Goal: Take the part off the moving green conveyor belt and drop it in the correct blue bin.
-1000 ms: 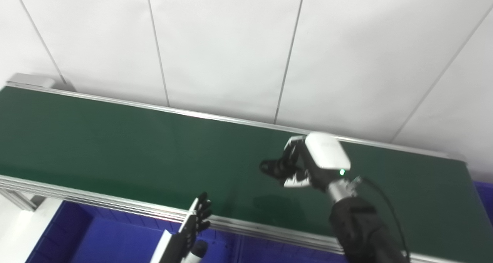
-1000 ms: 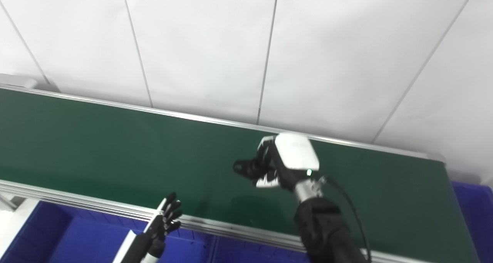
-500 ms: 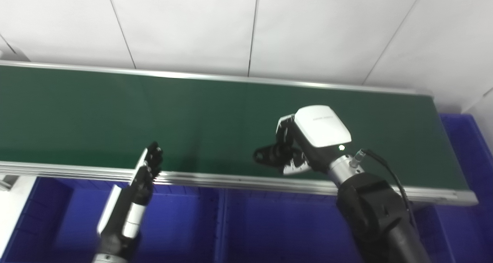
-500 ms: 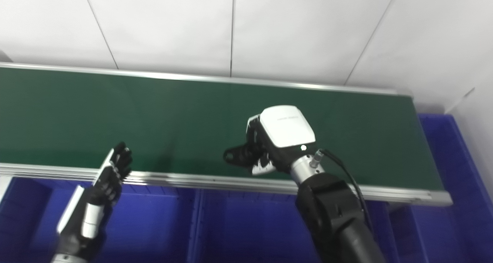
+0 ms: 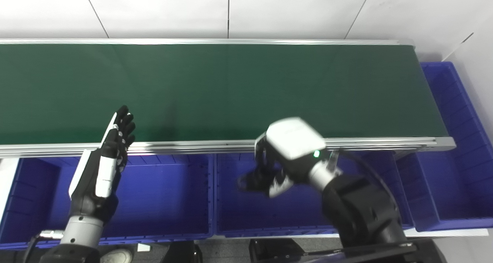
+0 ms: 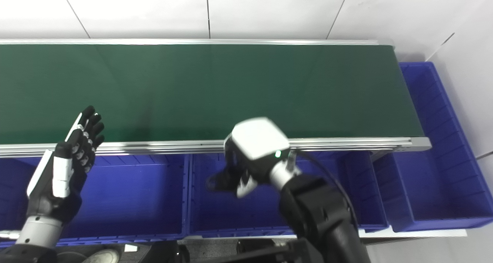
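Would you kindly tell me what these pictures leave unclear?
- Right hand: motion-blurred in both views; the part and its grip are indistinguishable.
- Middle blue bin: the right arm covers part of its floor.
- Conveyor belt: its left end is cut off by the frame.

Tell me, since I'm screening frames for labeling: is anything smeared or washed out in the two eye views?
Left eye view: the right hand is motion-blurred over the middle blue bin, its white back blown out; the left hand is sharper. Right eye view: same blur on the right hand; the green conveyor belt shows soft sheen, no harsh glare.
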`<state>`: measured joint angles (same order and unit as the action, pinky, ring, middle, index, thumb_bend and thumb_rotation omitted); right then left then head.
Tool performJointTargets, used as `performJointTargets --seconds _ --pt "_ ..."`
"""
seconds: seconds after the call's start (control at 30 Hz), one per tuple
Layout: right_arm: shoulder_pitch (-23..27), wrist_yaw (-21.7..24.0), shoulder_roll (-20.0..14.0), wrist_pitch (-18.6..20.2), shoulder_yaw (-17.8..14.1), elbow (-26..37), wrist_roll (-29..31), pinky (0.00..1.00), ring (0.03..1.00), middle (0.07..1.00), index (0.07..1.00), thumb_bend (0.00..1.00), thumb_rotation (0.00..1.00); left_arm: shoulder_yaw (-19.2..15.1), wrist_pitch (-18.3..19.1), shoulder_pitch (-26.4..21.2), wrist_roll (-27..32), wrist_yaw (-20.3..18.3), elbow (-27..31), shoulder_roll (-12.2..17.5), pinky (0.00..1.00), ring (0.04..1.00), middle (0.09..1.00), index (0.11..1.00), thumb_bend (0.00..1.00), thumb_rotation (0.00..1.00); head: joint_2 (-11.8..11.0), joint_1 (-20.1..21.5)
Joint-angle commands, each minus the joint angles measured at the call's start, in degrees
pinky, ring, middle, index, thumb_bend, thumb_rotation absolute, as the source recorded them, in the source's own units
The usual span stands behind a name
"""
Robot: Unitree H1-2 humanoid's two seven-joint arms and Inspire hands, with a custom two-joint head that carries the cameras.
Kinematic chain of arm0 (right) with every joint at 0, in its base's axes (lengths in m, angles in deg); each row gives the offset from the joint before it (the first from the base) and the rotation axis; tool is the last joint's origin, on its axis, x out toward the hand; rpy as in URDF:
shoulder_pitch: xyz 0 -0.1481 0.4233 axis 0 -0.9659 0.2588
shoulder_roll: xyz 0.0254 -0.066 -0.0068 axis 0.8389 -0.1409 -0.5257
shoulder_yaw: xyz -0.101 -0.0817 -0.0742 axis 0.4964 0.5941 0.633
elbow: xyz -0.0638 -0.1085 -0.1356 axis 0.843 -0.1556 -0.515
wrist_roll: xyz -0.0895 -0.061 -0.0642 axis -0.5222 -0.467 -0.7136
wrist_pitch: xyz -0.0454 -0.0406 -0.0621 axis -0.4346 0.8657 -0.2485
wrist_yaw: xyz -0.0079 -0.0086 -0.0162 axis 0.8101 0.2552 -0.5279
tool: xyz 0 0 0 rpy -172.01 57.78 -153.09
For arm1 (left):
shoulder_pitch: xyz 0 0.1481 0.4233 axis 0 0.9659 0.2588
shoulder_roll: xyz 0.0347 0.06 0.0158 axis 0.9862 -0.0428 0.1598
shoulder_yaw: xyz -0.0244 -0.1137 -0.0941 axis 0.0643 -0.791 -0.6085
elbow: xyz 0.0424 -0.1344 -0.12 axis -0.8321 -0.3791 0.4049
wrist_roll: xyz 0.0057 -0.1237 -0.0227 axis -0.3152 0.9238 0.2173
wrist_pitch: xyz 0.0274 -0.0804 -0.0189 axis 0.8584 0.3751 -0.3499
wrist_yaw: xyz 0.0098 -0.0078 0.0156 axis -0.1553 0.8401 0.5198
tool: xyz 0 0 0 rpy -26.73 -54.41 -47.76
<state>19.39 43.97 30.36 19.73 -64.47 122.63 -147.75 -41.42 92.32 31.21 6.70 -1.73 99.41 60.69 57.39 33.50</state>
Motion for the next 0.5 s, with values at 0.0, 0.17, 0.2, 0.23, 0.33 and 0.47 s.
performJointTargets --seconds 0.0,0.17,0.2,0.23,0.33,0.47 --pt "0.16 -0.04 0.29 -3.5 0.77 -0.2 -1.05 0.13 0.2 0.47 0.49 0.53 0.0 0.34 -0.3 -0.35 -0.46 -0.29 1.81 0.26 1.0 1.0 0.998 1.0 0.67 1.0 0.0 -1.11" --pt "-1.71 -2.24 -0.53 -6.11 2.26 -4.13 -1.91 0.12 0.187 0.469 0.484 0.53 0.0 1.31 -1.5 0.08 -0.68 -0.24 0.96 -0.05 1.0 1.0 1.0 1.0 0.73 1.0 -0.22 -3.2" --pt "-2.08 -3.51 -0.86 -6.53 2.27 -5.01 -1.75 0.12 0.185 0.469 0.485 0.53 0.0 1.41 -1.87 0.21 -0.46 -0.22 0.73 -0.19 1.0 1.0 1.0 1.0 0.73 1.0 -0.29 -3.46" --pt "-2.41 -4.8 -1.26 -6.9 2.27 -5.85 -1.62 0.12 0.185 0.469 0.486 0.53 0.0 1.59 -2.2 0.35 -0.42 -0.15 0.51 -0.37 1.0 1.0 1.0 1.0 0.74 1.0 -0.44 -3.92" --pt "-2.83 -7.78 -2.11 -7.48 2.13 -7.77 -1.19 0.11 0.17 0.469 0.485 0.53 0.0 1.93 -2.8 0.57 -0.6 -0.02 0.12 -0.72 1.0 1.0 1.0 1.0 0.76 1.0 -0.61 -4.33" --pt "-2.43 -9.7 -3.08 -6.76 1.34 -10.08 -0.24 0.16 0.235 0.471 0.487 0.53 0.01 2.29 -4.09 1.04 -1.07 0.22 -0.43 -1.26 1.0 1.0 1.0 1.0 0.77 1.0 -1.13 -5.6"
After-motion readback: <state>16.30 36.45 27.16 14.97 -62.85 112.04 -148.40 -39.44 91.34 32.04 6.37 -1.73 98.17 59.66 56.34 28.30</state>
